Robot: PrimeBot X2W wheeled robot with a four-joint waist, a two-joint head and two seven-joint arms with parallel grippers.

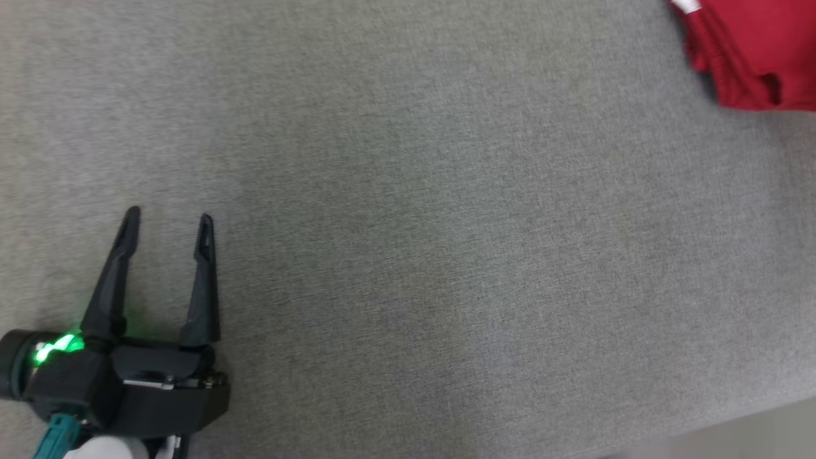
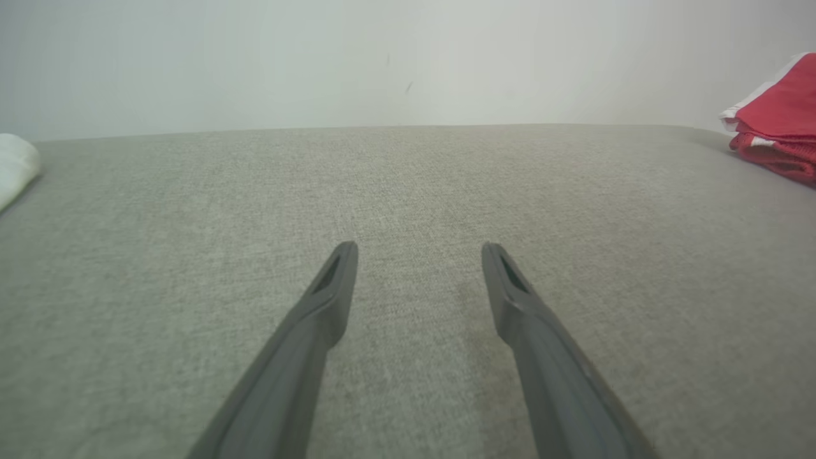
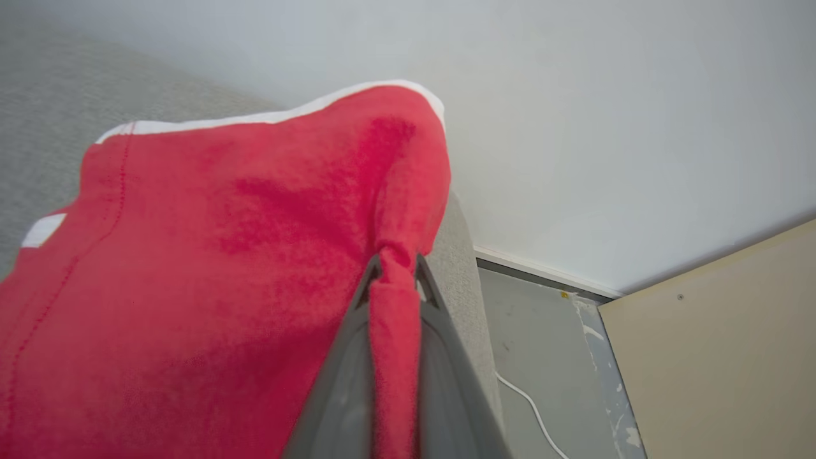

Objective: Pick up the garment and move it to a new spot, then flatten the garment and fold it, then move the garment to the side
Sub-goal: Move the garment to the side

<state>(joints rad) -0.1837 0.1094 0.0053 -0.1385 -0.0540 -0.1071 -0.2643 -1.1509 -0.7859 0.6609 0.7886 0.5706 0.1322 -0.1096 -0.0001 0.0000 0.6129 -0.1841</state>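
Note:
The garment (image 1: 752, 54) is red with white trim, bunched at the far right corner of the grey fabric surface (image 1: 414, 223). It also shows at the right edge of the left wrist view as the garment (image 2: 781, 121). My right gripper (image 3: 396, 264) is shut on a pinched fold of the garment (image 3: 210, 268), which drapes over its left side. My left gripper (image 1: 169, 223) stands open at the lower left, far from the cloth, with nothing between its fingers (image 2: 331, 293).
A white object (image 2: 16, 169) lies at the surface's left end in the left wrist view. Beyond the surface's right end are a grey floor (image 3: 542, 344) with a white cable (image 3: 529, 401), a pale wall and a beige panel (image 3: 720, 357).

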